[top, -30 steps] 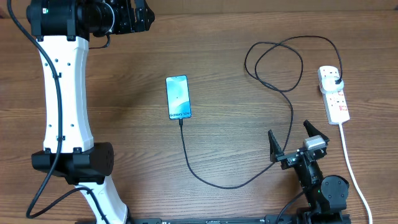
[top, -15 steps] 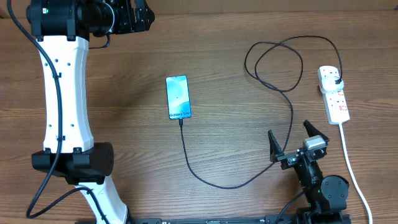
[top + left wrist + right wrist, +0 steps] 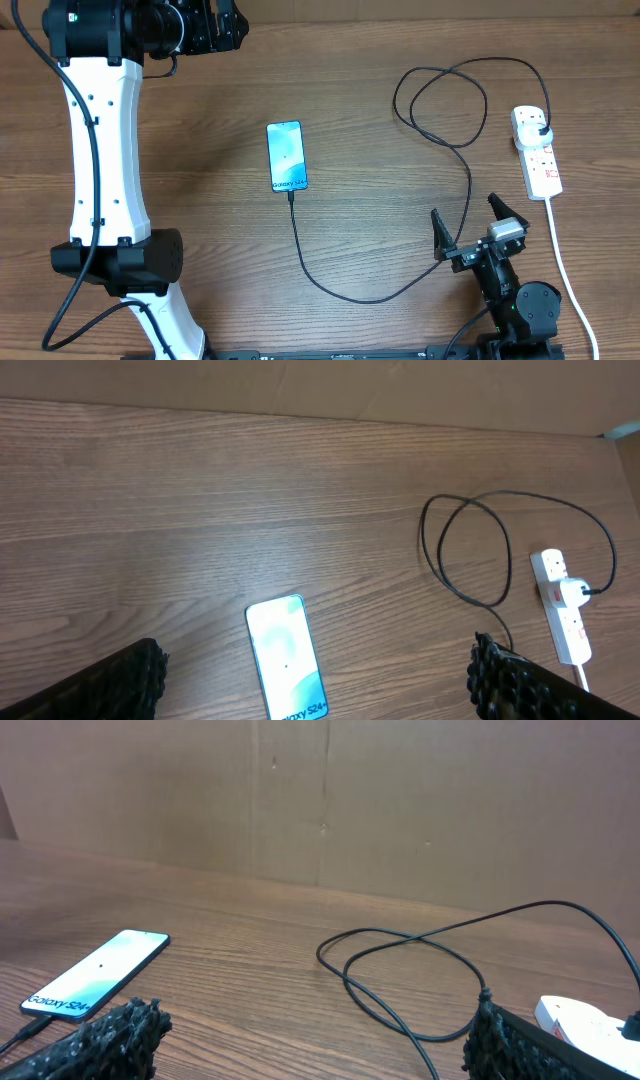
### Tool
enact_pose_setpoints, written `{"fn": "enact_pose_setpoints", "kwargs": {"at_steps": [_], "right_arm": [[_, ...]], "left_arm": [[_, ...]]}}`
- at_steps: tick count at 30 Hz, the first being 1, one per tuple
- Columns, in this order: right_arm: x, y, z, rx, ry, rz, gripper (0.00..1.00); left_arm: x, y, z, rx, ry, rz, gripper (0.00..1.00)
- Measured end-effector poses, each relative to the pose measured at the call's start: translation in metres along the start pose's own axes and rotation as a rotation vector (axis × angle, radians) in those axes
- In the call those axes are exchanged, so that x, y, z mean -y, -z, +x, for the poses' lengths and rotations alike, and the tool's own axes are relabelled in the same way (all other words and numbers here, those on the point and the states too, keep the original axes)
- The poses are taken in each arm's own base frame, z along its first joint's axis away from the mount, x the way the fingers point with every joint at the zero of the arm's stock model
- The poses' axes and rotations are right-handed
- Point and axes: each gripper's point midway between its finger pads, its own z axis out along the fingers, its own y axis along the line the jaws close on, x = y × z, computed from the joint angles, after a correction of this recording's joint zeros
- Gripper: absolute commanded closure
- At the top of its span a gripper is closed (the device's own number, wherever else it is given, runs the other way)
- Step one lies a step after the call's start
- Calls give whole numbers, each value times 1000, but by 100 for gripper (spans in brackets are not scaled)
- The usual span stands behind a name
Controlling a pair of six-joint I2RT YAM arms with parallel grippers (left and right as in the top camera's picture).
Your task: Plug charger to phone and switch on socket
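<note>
Left tool (image 3: pixel 232 28): it sits at the far left corner of the wooden surface (image 3: pixel 380 150), apart from everything. In the left wrist view its fingers (image 3: pixel 120 680) stand at opposite edges of the frame, so you have it spread wide and holding nothing.

Phone (image 3: pixel 287 156): it lies flat left of centre with the screen lit pale blue. Dark text sits at the end nearer the arm bases.

Charger (image 3: pixel 470 195): the connector tip meets the phone's near edge. From there you can follow the black cable toward the bases, right in a shallow curve, then away into a loose crossed loop.

Right tool (image 3: pixel 467 218): it is low, at the near right. The fingers are splayed wide with nothing between them, and the cable passes just beside the tool.

Socket (image 3: pixel 540 160): it lies along the right edge, and the charger's white plug is seated in the outlet at its far end. Red marks show on the strip, but you cannot tell the switch position from these views.
</note>
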Motion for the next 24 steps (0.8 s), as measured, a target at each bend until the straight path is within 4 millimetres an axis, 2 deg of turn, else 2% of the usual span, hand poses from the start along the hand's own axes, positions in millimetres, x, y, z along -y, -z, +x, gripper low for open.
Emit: {"fn": "enact_pose_setpoints", "kwargs": {"at_steps": [8, 13, 16, 19, 24], "right_arm": [[0, 0, 0, 0, 0, 0, 0], [0, 0, 0, 0, 0, 0, 0], [0, 0, 0, 0, 0, 1, 0], [0, 0, 0, 0, 0, 0, 0], [0, 0, 0, 1, 0, 0, 0]], "left_arm": [[-8, -2, 14, -53, 22, -36, 0], [-23, -19, 33, -92, 38, -73, 0], [-27, -23, 40, -56, 24, -77, 0], [-28, -17, 53, -20, 5, -76, 0], [-22, 10, 83, 57, -70, -72, 0]]}}
